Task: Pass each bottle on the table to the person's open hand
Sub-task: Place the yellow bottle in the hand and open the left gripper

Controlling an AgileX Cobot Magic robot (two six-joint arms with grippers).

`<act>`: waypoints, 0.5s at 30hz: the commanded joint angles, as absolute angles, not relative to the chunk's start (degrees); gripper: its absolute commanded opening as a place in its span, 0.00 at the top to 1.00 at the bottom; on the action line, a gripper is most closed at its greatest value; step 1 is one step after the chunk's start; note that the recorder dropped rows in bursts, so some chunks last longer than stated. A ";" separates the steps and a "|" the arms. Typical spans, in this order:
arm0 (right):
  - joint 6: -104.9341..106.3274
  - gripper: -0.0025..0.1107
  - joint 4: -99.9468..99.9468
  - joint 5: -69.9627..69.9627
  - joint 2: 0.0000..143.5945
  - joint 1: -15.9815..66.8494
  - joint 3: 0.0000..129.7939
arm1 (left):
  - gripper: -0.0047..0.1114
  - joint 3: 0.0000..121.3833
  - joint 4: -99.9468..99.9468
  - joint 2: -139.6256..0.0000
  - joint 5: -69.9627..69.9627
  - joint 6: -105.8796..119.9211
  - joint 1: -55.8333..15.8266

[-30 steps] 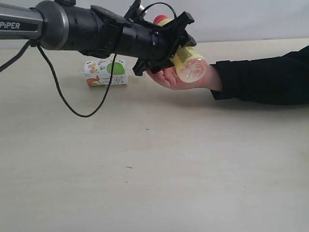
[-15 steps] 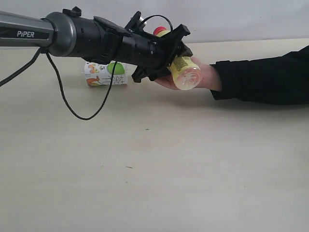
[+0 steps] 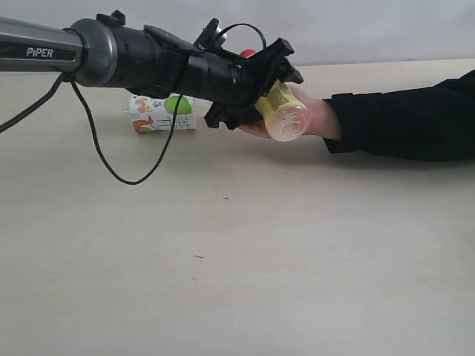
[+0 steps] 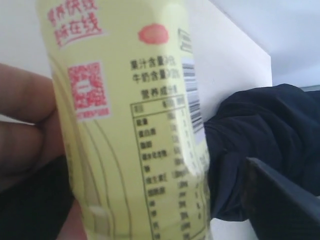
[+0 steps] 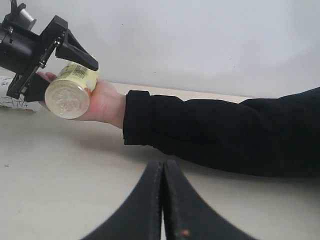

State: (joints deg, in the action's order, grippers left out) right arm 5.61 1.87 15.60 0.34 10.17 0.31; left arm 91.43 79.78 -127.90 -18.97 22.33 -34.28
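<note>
The yellow bottle (image 3: 283, 113) with its red cap (image 3: 247, 53) lies tilted in the person's open hand (image 3: 319, 119), whose fingers (image 4: 25, 115) curl against it. My left gripper (image 3: 256, 89) straddles the bottle with its jaws spread. In the left wrist view one finger (image 4: 280, 200) stands apart from the bottle's side (image 4: 130, 130). The short bottle with the green-apple label (image 3: 162, 113) lies on its side on the table (image 3: 237, 252) behind the left arm. My right gripper (image 5: 163, 167) is shut and empty, high over the table near the sleeve. The two clear bottles are out of view.
The person's arm in a black sleeve (image 3: 408, 115) stretches across the table from the right. A black cable (image 3: 111, 159) hangs in a loop under the left arm, just above the tabletop. A pale wall stands behind the table's far edge.
The yellow bottle has settled slightly lower into the palm, and the hand has stayed open beneath it. The left arm has shifted slightly. The green-apple bottle has not moved.
</note>
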 commanded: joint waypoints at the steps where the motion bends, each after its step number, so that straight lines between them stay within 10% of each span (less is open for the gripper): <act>1: 5.82 0.98 2.04 15.34 0.00 10.01 0.00 | 0.22 91.93 81.18 -127.66 -22.26 22.63 -33.41; 15: 5.82 0.98 2.04 15.34 0.00 10.01 0.00 | 0.22 91.93 80.95 -126.54 -40.18 31.83 -28.44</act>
